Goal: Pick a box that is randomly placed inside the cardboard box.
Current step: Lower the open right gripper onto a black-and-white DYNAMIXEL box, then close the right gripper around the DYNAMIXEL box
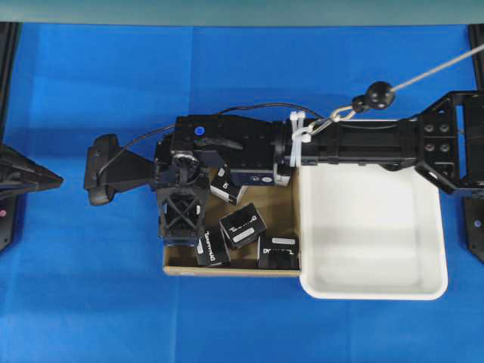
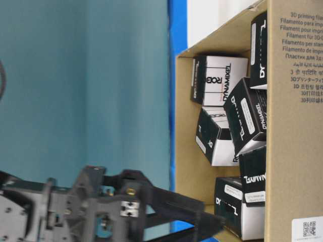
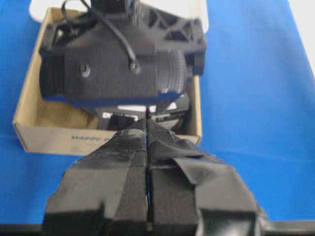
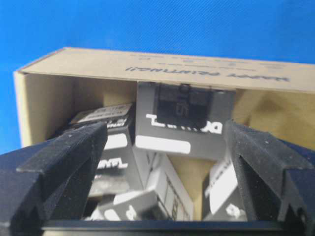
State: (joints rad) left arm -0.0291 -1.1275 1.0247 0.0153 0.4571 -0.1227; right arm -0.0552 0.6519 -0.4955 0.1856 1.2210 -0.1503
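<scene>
The brown cardboard box (image 1: 227, 270) sits mid-table with several small black boxes in it, among them one tilted in the middle (image 1: 242, 225) and two along the near wall (image 1: 212, 248) (image 1: 278, 251). My right arm reaches across it from the right. The right gripper (image 1: 181, 239) hangs over the carton's left part. In the right wrist view the right gripper (image 4: 162, 169) is open with nothing between its pads. Past it a black box (image 4: 182, 129) leans on the far wall, and others lie jumbled below. My left gripper (image 3: 147, 129) is shut and empty, short of the cardboard box (image 3: 34, 132).
A white plastic tray (image 1: 435, 227) stands against the carton's right side, under the right arm. A cable and a hook (image 1: 340, 115) run above the arm. Blue cloth covers the table all round. The table-level view shows the black boxes (image 2: 245, 113) stacked against the carton's wall (image 2: 292, 151).
</scene>
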